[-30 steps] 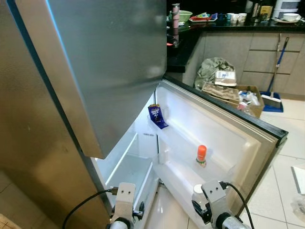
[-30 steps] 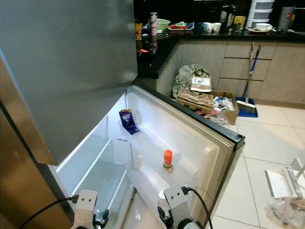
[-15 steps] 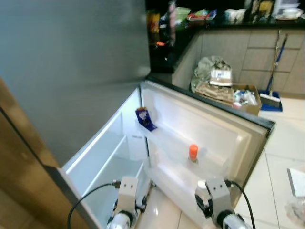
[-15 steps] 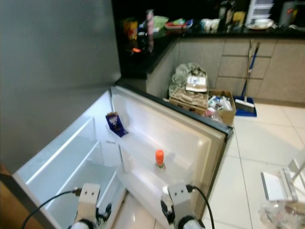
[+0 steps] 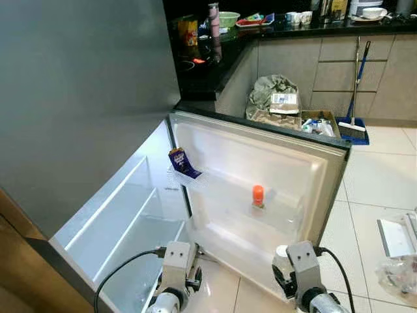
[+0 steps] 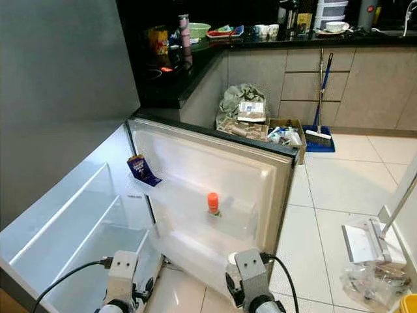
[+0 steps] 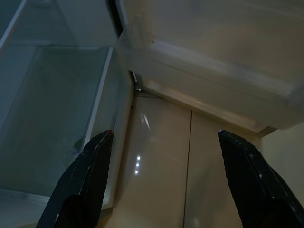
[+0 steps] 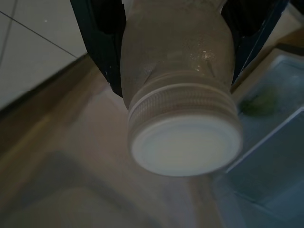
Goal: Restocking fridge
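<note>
My right end effector (image 8: 175, 57) clamps a white-capped bottle (image 8: 183, 118) low before the open fridge door (image 5: 260, 176), where I'd seat it upright beside the orange-capped bottle (image 5: 258, 195), below the blue packet (image 5: 183, 162); my left end effector (image 7: 164, 175) hangs spread wide, empty.

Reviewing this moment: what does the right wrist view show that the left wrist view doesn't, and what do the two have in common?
Right wrist: a frosted bottle with a white cap clamped between the right gripper's jaws.

Left wrist: the left gripper with jaws spread and nothing between them, above the tiled floor, beside the fridge's clear drawer and the bottom edge of the open door.

Both: black fingers and pale fridge interior.
</note>
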Robot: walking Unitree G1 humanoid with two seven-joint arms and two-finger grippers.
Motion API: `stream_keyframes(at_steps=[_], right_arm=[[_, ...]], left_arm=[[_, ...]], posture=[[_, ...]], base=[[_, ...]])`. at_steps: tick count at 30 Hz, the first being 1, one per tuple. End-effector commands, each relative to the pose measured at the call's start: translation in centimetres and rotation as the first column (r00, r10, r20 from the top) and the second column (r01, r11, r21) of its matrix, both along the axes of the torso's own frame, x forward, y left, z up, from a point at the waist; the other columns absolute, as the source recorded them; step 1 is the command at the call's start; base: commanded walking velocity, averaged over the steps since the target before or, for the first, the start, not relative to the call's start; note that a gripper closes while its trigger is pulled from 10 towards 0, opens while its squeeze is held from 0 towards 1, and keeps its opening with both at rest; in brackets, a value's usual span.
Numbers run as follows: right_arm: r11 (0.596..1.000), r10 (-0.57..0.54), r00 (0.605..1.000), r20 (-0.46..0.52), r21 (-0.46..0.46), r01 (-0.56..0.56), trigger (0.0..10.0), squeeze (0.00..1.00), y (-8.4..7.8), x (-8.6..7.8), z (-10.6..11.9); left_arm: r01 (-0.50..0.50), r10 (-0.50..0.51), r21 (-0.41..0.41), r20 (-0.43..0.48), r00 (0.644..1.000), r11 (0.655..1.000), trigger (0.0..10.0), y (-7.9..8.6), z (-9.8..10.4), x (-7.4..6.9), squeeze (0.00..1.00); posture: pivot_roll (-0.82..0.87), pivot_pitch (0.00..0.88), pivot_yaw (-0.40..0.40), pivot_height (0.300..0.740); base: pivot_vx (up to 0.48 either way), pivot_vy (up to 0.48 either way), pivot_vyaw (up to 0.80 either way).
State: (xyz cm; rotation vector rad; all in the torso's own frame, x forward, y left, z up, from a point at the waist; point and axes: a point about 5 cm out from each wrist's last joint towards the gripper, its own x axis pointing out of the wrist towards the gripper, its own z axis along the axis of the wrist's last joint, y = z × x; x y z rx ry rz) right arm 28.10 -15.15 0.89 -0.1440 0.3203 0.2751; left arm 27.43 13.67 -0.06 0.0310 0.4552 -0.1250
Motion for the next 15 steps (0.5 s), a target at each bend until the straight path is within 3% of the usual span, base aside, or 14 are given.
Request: stream_keyframes(at_steps=[1, 5, 10, 15], right_arm=[[1.000, -0.001, 1.000, -0.003, 0.014, 0.002, 10.0, 0.00, 0.0, -0.4, -0.2], [1.000, -0.015, 0.998, -0.061, -0.004, 0.015, 10.0, 0.00, -0.6, -1.4, -1.3], [0.971, -0.239, 0.951, -0.195, -0.024, 0.239, 10.0, 0.00, -4.1, -4.0, -3.9], [0.938, -0.343, 0.921, -0.184, -0.027, 0.344, 10.0, 0.00, -6.1, -4.9, -3.9]], left_arm=[[-0.010, 0.010, 0.005, -0.024, 1.000, 1.000, 10.0, 0.5, -0.4, -0.4, 0.00], [-0.001, 0.001, 0.004, -0.034, 0.999, 1.000, 10.0, 0.5, -0.5, -0.5, 0.00], [0.036, -0.035, 0.018, -0.049, 0.998, 0.999, 10.0, 0.4, -0.8, -0.7, 0.00], [0.055, -0.054, 0.019, -0.061, 0.997, 0.998, 10.0, 0.4, -1.0, -0.7, 0.00]], posture=[[-0.09, 0.102, 0.078, 0.740], [-0.10, 0.102, 0.081, 0.740], [-0.10, 0.104, 0.094, 0.740], [-0.12, 0.106, 0.107, 0.740]], base=[[0.000, 0.000, 0.00], [0.000, 0.000, 0.00], [0.000, 0.000, 0.00], [0.000, 0.000, 0.00]])
